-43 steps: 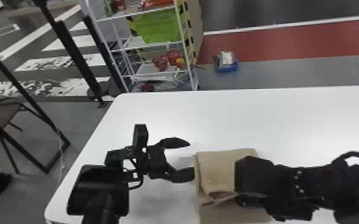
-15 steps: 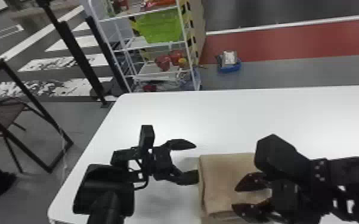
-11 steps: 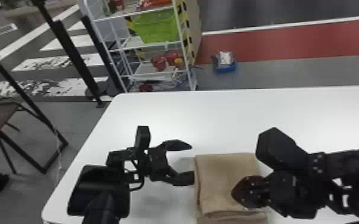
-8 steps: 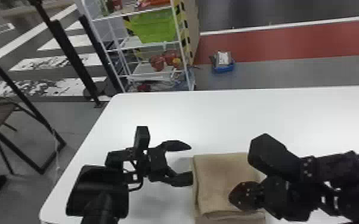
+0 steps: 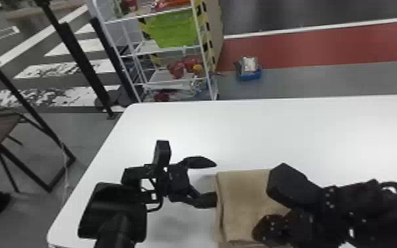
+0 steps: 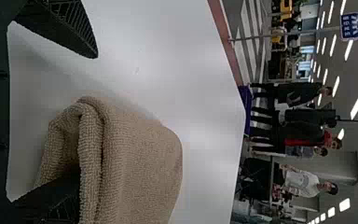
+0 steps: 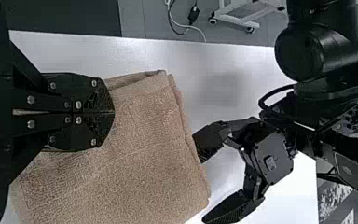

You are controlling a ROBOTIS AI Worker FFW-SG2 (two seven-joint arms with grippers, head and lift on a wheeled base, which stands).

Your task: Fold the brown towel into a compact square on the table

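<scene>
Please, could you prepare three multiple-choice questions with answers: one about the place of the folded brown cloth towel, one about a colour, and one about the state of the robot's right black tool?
1. Where does the folded brown cloth towel lie?
A) On the grey floor
B) On the white flat table
C) On a chair

2. Which colour is the large bin on the white metal rack?
A) Bright green
B) Orange
C) Black

3. How are the fingers of the right black tool?
A) Wide apart
B) Half open
C) Closed together

Answers:
1: B, the towel rests on the white tabletop.
2: A, the bin's front is bright green.
3: C, the two flat fingers meet along one line.
</scene>
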